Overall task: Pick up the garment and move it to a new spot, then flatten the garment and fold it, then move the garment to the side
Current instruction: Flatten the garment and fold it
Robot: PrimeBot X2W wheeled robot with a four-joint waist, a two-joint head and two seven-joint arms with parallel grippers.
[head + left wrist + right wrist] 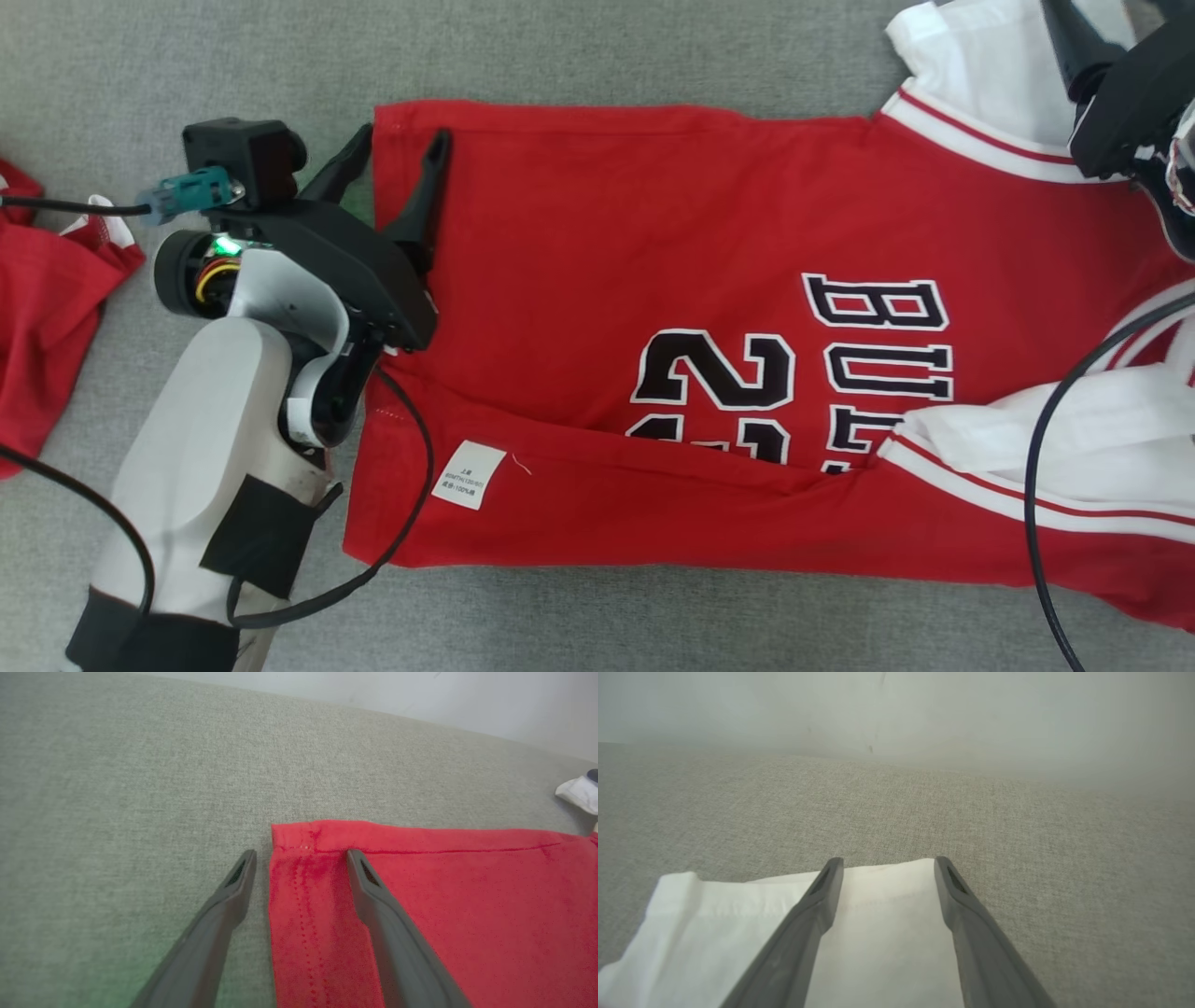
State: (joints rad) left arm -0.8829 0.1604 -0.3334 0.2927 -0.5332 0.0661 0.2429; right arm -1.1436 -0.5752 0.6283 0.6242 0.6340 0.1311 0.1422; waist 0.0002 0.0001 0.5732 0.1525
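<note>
The red garment (597, 243) lay spread across the grey fabric surface (607, 47). Its 6 o'clock edge was turned over and the care label (470, 476) was exposed, so folding was judged in hand.

- **Left claw** (402, 137): released, straddling the hem corner at 10 o'clock.
- **Right claw** (888, 862): released, over the white sleeve (691, 914) at 2 o'clock.
- **Next move:** both should pinch that far edge evenly.
- **Views:** the left wrist view placed one finger off the cloth. The head view supplied the turned edge.

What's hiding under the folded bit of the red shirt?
The folded flap of the red jersey covers the bottoms of the black number and letters. Anything else beneath is hidden; grey cloth surface shows around it.
</note>
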